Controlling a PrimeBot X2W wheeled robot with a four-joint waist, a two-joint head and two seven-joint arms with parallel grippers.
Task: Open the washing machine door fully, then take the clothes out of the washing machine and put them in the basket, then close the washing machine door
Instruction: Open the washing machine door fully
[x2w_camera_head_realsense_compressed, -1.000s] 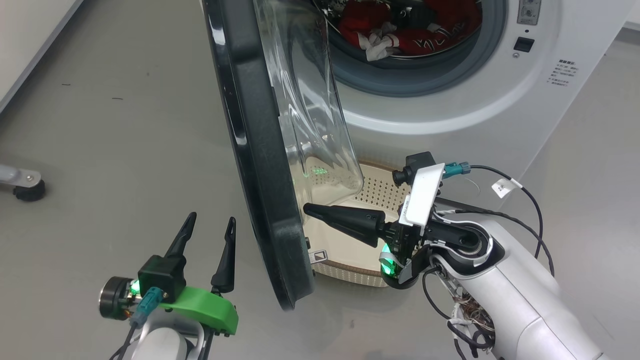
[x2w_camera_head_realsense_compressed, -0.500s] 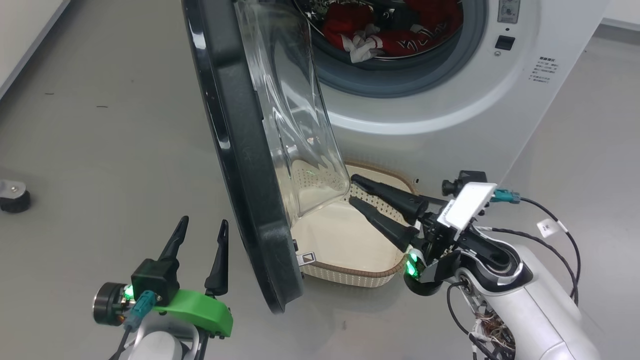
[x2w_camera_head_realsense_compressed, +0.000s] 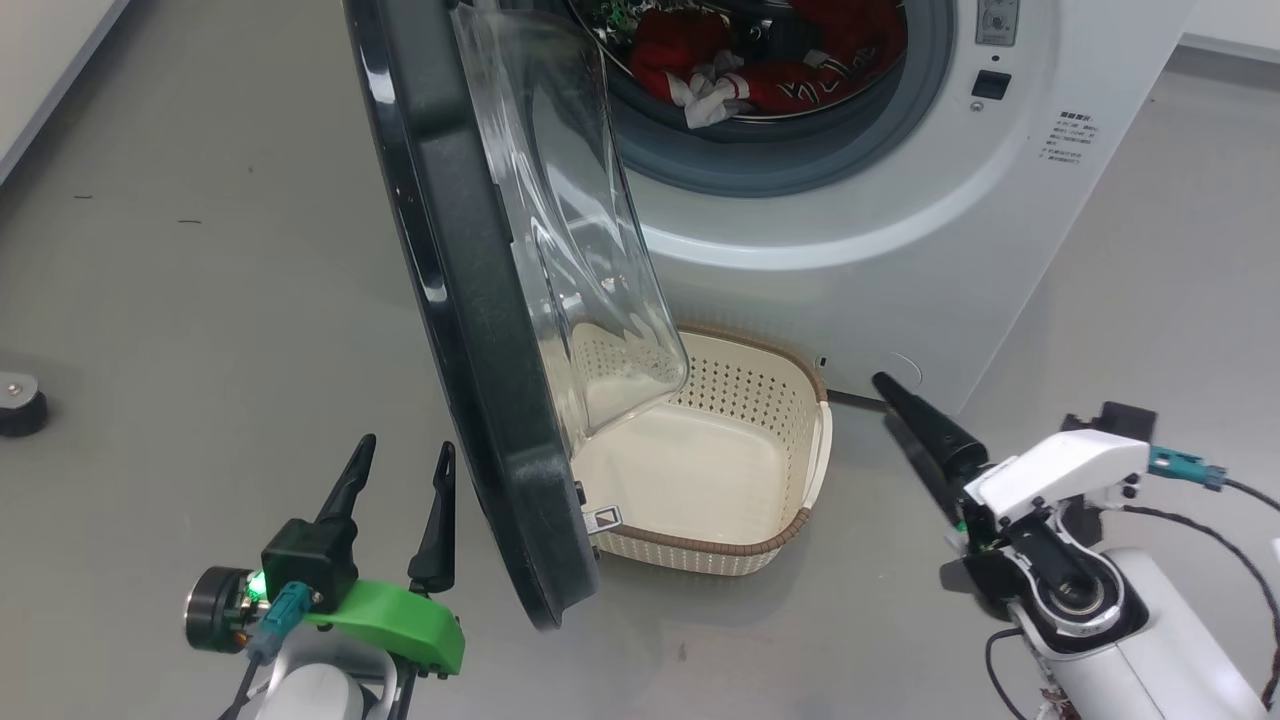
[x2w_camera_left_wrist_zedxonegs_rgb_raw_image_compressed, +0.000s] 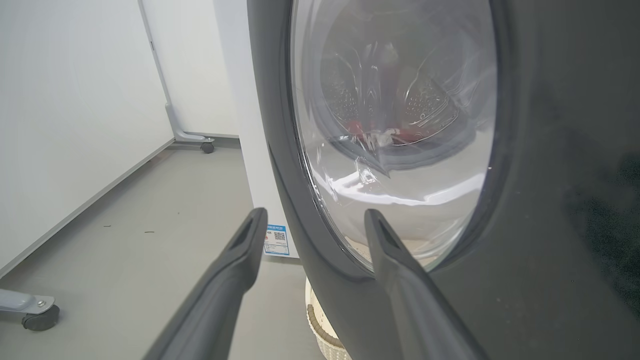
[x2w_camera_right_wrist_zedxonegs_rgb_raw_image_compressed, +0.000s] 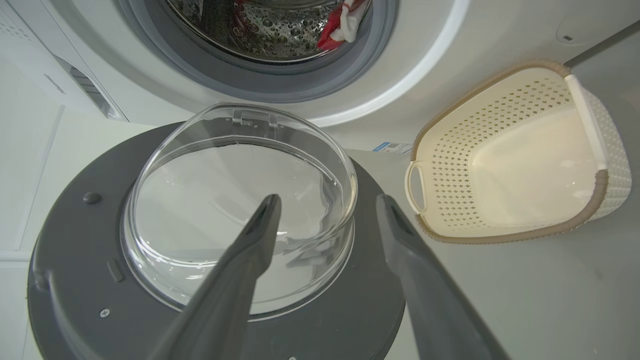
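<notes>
Washing machine door (x2w_camera_head_realsense_compressed: 470, 330) stands roughly square to the washing machine (x2w_camera_head_realsense_compressed: 900, 250) front, with the basket (x2w_camera_head_realsense_compressed: 715, 545) on the floor just beside its glass side; red clothes (x2w_camera_head_realsense_compressed: 690, 50) lie low in the drum. Both sets of fingers are parted and empty: left gripper (x2w_camera_head_realsense_compressed: 408, 445) near the door's outer face, right gripper (x2w_camera_right_wrist_zedxonegs_rgb_raw_image_compressed: 327, 198) apart from the basket. I'd nudge the door wider first, then reach in low and pinch a thick fold.

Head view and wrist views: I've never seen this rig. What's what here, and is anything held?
This is a wheeled robot with two arms, each ending in a two-fingered gripper. The head view looks down from its head; each wrist view looks out along its own gripper. The left gripper and right gripper are both open, holding nothing. The washing machine has its door swung open; red clothes lie in the drum. An empty basket sits on the floor before it.
</notes>
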